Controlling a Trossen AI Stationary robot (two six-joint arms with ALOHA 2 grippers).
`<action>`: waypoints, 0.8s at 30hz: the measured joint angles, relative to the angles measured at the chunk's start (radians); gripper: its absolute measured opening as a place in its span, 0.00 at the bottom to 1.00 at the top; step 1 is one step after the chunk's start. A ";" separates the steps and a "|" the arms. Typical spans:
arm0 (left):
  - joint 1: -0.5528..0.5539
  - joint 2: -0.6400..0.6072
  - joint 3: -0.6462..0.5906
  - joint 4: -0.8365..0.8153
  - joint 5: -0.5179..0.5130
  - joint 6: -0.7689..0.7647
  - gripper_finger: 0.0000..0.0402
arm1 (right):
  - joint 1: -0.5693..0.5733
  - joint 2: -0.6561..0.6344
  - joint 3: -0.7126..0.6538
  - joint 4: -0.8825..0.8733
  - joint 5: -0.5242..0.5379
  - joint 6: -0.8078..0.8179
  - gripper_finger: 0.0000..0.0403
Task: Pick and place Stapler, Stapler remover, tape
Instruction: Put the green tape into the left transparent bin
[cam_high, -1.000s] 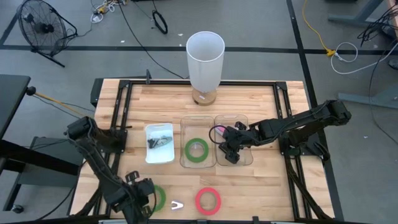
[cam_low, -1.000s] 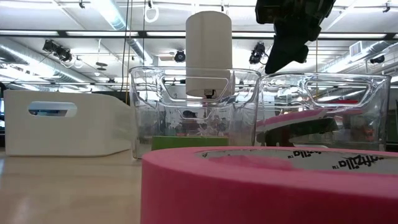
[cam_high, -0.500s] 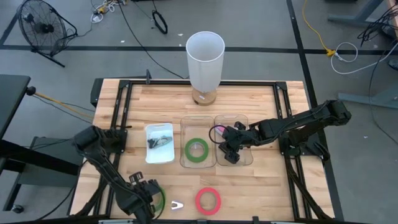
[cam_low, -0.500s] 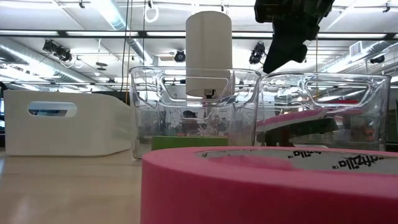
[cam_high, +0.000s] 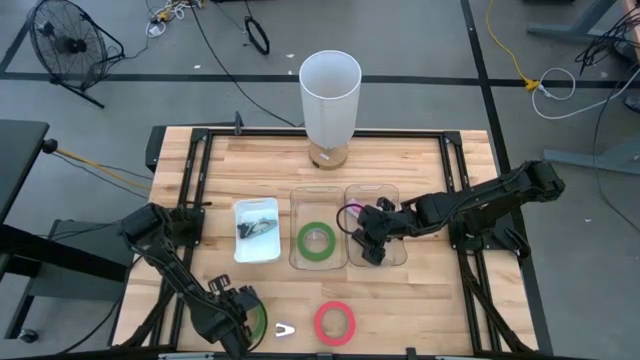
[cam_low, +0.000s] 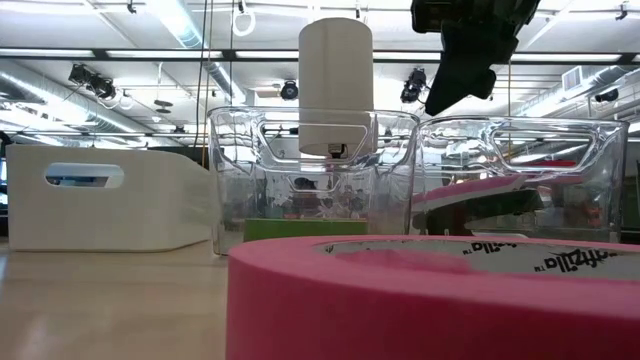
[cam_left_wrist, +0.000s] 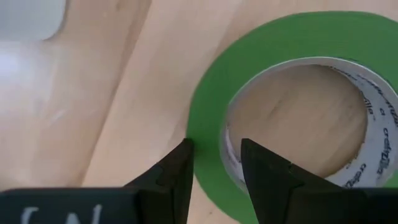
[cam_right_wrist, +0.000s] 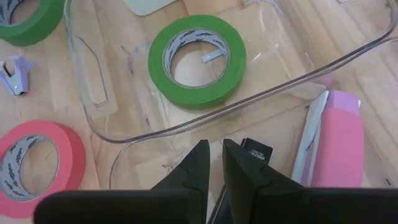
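Observation:
One green tape roll lies flat near the table's front left, also in the high view. My left gripper stands over it, astride the ring's wall. A second green roll lies in the middle clear bin. The red-pink roll lies flat at the front. The small staple remover lies between the two front rolls. The pink stapler lies in the right clear bin. My right gripper hangs nearly shut above that bin. My left gripper has the green roll's wall between its fingers, one finger against the outer face and one inside the open centre. The fingers come from above, pointing down. The roll lies flat on the table.
A tall white cylinder stands at the far middle. A white tray with dark items sits left of the clear bins. Black frame rails run along the table's left and right sides.
My left gripper has moved down, onto the green roll at the front left. The roll stays flat on the table.

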 joint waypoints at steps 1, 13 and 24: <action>0.000 -0.003 -0.011 0.017 0.006 0.000 0.34 | 0.002 0.000 0.000 0.000 0.000 0.000 0.12; 0.008 -0.008 -0.081 0.046 0.023 -0.037 0.35 | 0.004 0.000 0.000 0.000 0.003 0.000 0.12; 0.008 -0.059 -0.086 0.034 -0.026 -0.036 0.43 | 0.004 0.000 0.000 0.011 0.003 0.000 0.12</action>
